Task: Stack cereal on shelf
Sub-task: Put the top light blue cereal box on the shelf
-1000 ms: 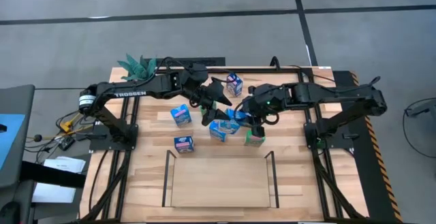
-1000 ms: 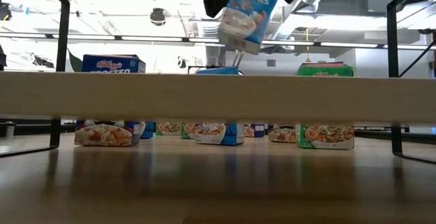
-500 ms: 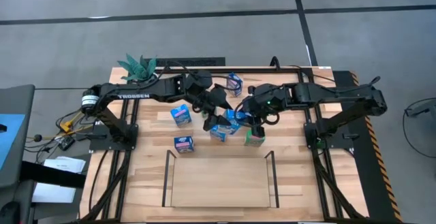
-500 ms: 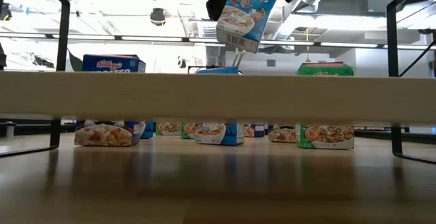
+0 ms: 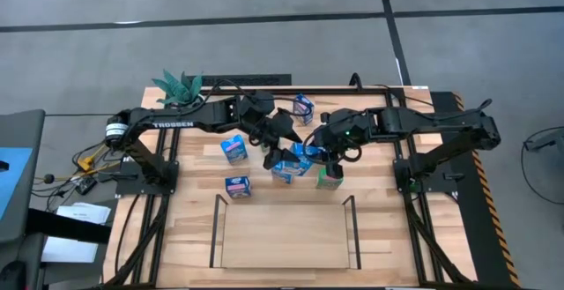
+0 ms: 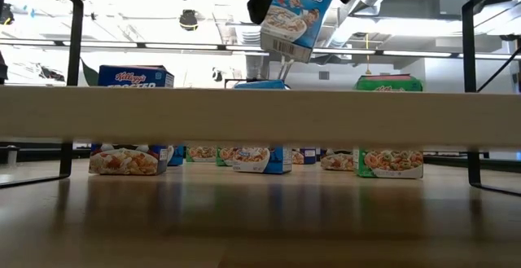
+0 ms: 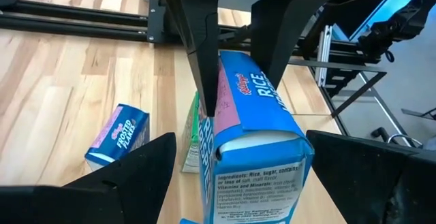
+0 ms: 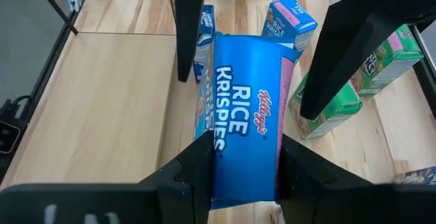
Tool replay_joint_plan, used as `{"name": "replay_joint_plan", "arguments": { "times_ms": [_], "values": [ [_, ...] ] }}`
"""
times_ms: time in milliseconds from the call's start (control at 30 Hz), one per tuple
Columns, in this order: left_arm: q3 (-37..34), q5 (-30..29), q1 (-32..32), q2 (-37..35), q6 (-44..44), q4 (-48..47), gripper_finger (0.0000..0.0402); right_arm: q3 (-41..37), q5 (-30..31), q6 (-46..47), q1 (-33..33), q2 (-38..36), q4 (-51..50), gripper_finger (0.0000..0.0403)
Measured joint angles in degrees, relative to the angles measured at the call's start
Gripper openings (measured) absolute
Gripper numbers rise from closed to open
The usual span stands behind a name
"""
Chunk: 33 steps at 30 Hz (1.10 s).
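My right gripper is shut on a blue Rice Krispies cereal box, held up over the middle of the table. My left gripper is open, with one finger on either side of the box's other end and a gap on both sides. In the high view the two grippers, left and right, meet over a cluster of cereal boxes. The shelf, a light wood base between dark rails, lies near the table's front edge with nothing on it. My right gripper pinches the blue box by its broad front and back faces between its two fingers, at the end nearest the wrist. The fingers slant down from the table's right side. The box is lifted clear of the table and tilted, its barcode end lowest.
Blue boxes stand on the table, and a green one stands just below the right gripper. A teal-leaved plant stands at the far left. The shelf's front board crosses the low view.
My left gripper has edged toward the held box, and stays open. My right gripper has kept the box up in the same place.
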Motion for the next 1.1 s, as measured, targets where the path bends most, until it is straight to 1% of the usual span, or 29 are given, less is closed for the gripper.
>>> {"name": "replay_joint_plan", "arguments": {
  "times_ms": [100, 333, 567, 767, 933, 1100],
  "values": [
    [0.0, -0.1, 0.0, 0.0, 0.0, 0.0, 0.0303, 0.0, 0.0, 0.0, 0.0, 1.0, 0.0, 0.0152],
    [0.0, 0.0, 0.0, 0.0, -0.1, -2.2, 0.0260, 0.0, 0.0, 0.0, 0.0, 1.0, -0.2, 0.0152],
    [0.0, -0.3, -0.1, 0.0, 0.0, -3.0, 0.0253, 0.0, 0.0, 0.0, 0.0, 1.0, 0.1, 0.0152],
    [0.0, -3.3, -1.2, 0.0, 0.7, -3.0, 0.0252, 0.0, 0.0, 0.0, 0.0, 1.0, 0.3, 0.0152],
    [0.0, -3.8, -1.6, 0.0, 0.6, -2.8, 0.0229, 0.0, 0.0, 0.0, 0.0, 1.0, 0.3, 0.0153],
    [0.0, -3.7, -1.6, 0.0, -1.6, -2.3, 0.0209, 0.0, 0.0, 0.0, 0.0, 1.0, 0.3, 0.0153]
  ]
}}
